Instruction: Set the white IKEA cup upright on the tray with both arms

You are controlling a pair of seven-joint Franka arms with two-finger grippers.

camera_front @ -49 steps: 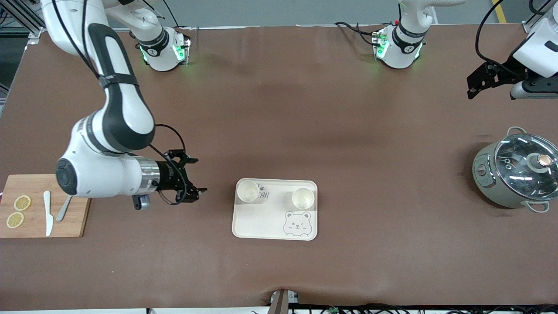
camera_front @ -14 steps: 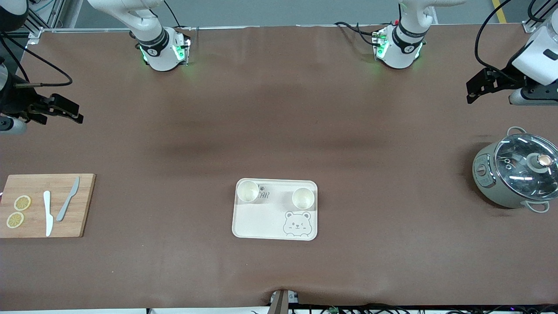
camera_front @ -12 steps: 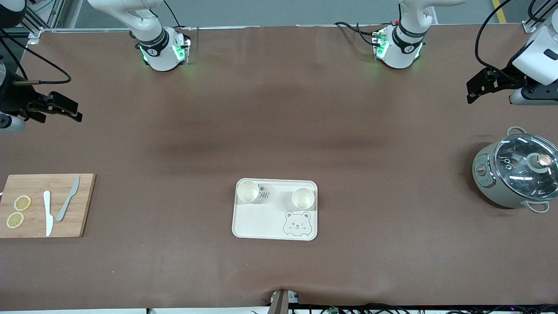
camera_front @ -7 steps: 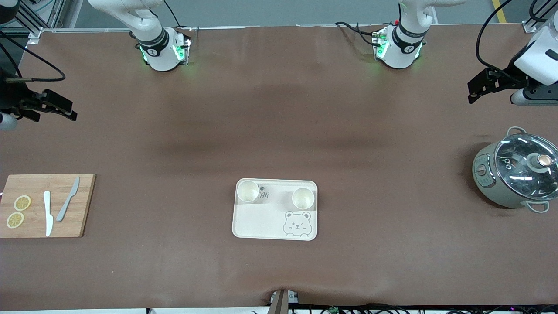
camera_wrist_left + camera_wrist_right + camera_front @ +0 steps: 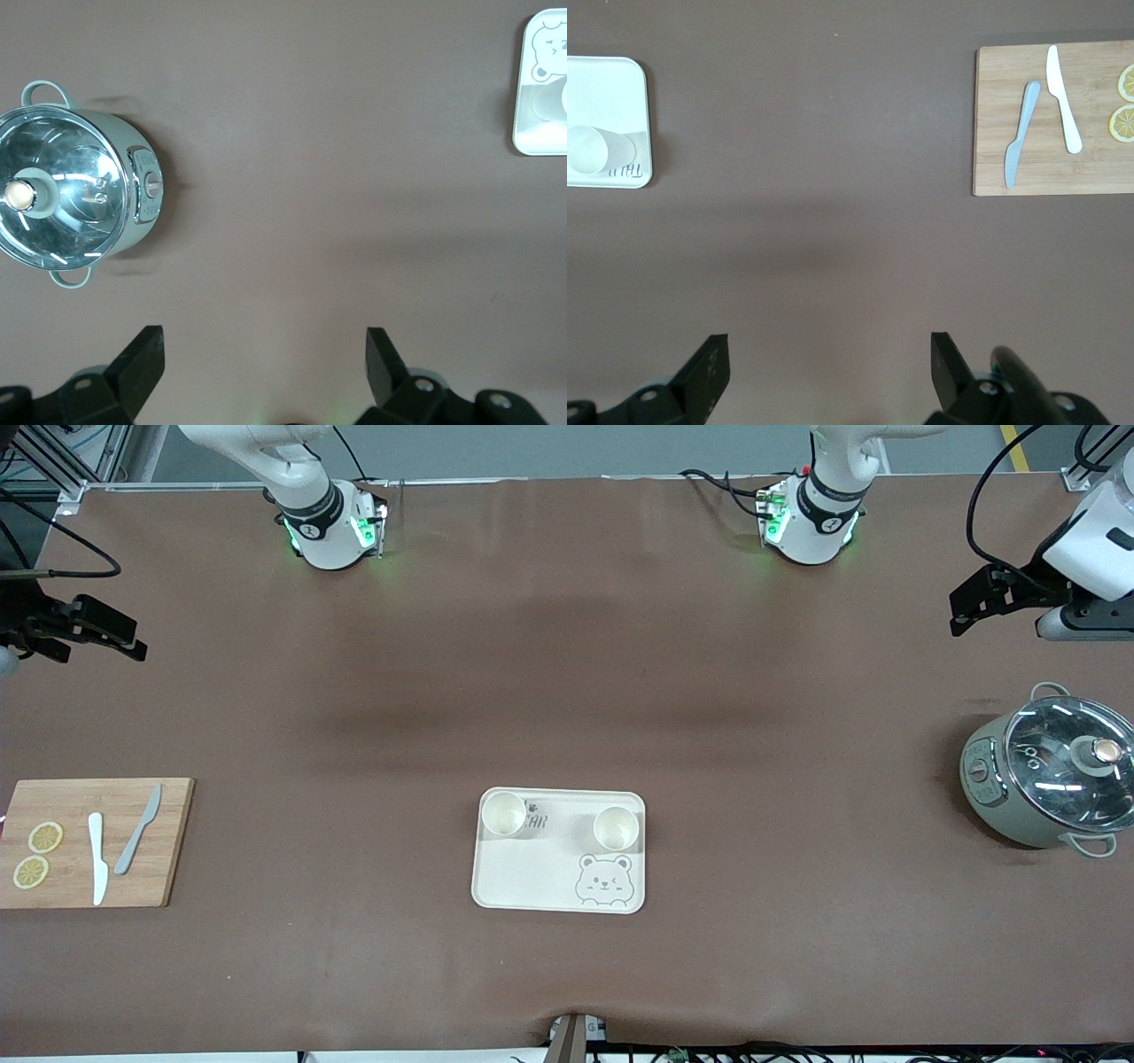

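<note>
The cream tray (image 5: 532, 881) with the bear drawing lies in the middle of the table, toward the front camera. Two white cups stand upright on it, one (image 5: 503, 814) toward the right arm's end and one (image 5: 616, 827) toward the left arm's end. My right gripper (image 5: 131, 644) is open and empty over bare table at the right arm's end. My left gripper (image 5: 960, 613) is open and empty over the table at the left arm's end. The right wrist view shows the tray (image 5: 611, 88) and one cup (image 5: 586, 149). The left wrist view shows the tray's bear corner (image 5: 532, 133).
A wooden cutting board (image 5: 164, 841) with two knives and lemon slices lies at the right arm's end and shows in the right wrist view (image 5: 992, 168). A grey pot with a glass lid (image 5: 1045, 779) stands at the left arm's end and shows in the left wrist view (image 5: 75, 184).
My right arm has drawn back from beside the tray to the right arm's end of the table, still drifting outward. The left arm has barely moved. Cups and tray are unmoved.
</note>
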